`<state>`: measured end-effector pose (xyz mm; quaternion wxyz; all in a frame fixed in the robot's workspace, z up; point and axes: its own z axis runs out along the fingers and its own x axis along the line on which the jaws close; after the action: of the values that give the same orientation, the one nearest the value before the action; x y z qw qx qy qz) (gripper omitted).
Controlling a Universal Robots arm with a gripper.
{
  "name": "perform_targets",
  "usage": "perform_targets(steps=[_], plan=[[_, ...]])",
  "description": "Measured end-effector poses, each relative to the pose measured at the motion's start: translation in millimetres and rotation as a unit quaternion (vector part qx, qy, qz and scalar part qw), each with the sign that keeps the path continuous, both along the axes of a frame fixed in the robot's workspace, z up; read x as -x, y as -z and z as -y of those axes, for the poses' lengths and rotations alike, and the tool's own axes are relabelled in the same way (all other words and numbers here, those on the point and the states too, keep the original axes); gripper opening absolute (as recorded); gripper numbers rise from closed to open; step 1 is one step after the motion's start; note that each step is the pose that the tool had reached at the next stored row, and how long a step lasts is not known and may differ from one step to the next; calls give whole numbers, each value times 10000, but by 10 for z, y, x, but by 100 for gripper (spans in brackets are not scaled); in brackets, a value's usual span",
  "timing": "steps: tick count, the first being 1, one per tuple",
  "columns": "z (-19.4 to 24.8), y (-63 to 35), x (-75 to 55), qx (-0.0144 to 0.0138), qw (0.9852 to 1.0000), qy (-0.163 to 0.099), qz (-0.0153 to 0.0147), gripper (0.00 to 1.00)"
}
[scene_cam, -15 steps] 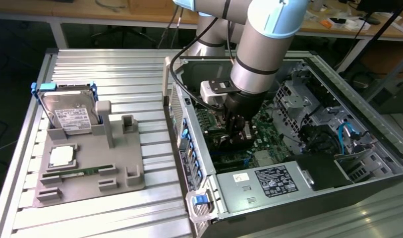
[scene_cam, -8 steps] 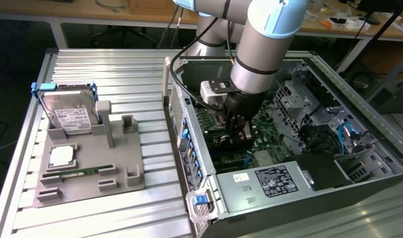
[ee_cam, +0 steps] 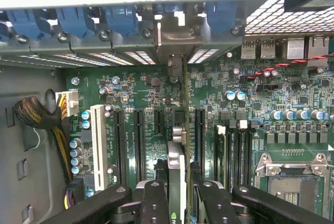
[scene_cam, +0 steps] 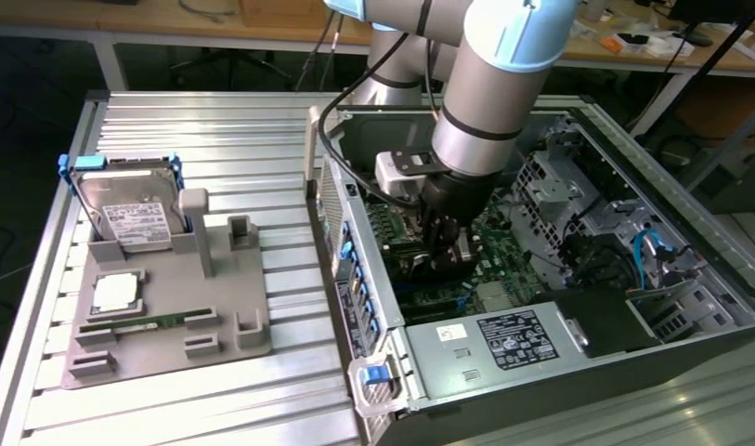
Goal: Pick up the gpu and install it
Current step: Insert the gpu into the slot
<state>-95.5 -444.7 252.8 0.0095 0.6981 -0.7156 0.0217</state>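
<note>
Inside the open grey computer case [scene_cam: 674, 358], black two-fingered gripper [ee_cam: 177, 195] clamped on thin green gpu card [ee_cam: 176, 169], held edge-on above green motherboard [ee_cam: 151, 125], between its long black expansion slots [ee_cam: 140, 143].

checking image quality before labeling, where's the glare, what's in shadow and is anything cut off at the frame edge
Exterior view: ceiling light glares off the ribbed metal table, while the open computer case interior sits in shadow under the arm. Wrist view: a blown-out white band tops the frame, the motherboard is evenly lit, and the gripper holding the gpu edge-on is cropped at the frame edge.
</note>
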Motion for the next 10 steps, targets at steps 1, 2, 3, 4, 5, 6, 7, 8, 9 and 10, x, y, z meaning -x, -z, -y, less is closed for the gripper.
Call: perform_targets(steps=[1, 2, 3, 4, 5, 6, 7, 8, 9, 10], plan=[[3, 0, 1, -1, 10000, -1, 0, 27], [8, 0, 3, -2, 10000, -5, 1, 27], [8, 0, 3, -2, 10000, -6, 0, 27], [9, 0, 3, -2, 10000, -6, 0, 27], [9, 0, 3, -1, 10000, -6, 0, 27], [9, -1, 3, -1, 10000, -7, 0, 27], [9, -1, 3, -1, 10000, -7, 0, 27], [9, 0, 3, -1, 10000, -6, 0, 27], [9, 0, 3, -1, 10000, -7, 0, 27], [10, 2, 3, 0, 10000, -7, 0, 27]])
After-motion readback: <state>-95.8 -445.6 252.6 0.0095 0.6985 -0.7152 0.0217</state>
